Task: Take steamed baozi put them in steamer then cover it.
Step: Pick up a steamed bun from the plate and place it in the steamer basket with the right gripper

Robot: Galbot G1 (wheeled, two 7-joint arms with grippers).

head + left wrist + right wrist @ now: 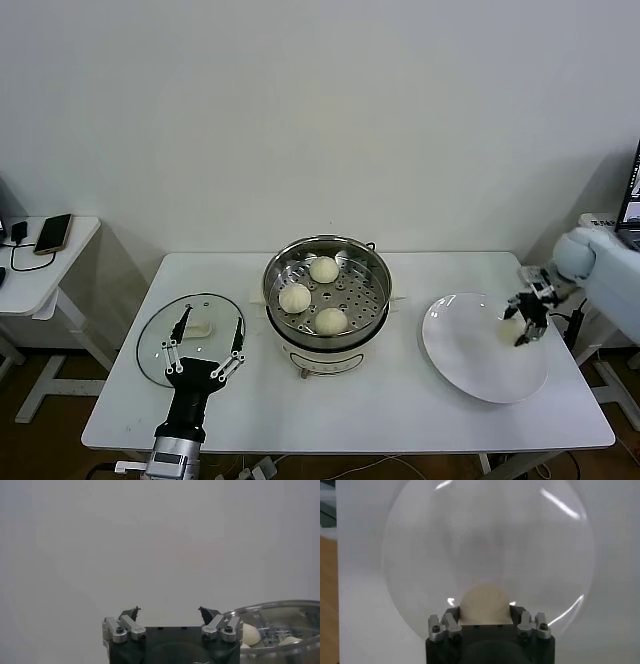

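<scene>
From the head view, the steamer [326, 292] stands mid-tabletop [400, 400] with three steamed baozi [323, 269] on its perforated tray. To its left the cover [190, 338] lies flat, and the left claw [204, 353] hovers over it, fingers spread wide. To the steamer's right, the right claw [522, 327] grips the fourth baozi [512, 329] on the white plate [470, 350]

In the left wrist view, the left claw [169, 614] gapes with nothing between its tips; the steamer [280, 625] sits beside it

In the right wrist view, the right claw [486, 611] clasps the baozi [484, 602] over the plate [490, 540]
</scene>
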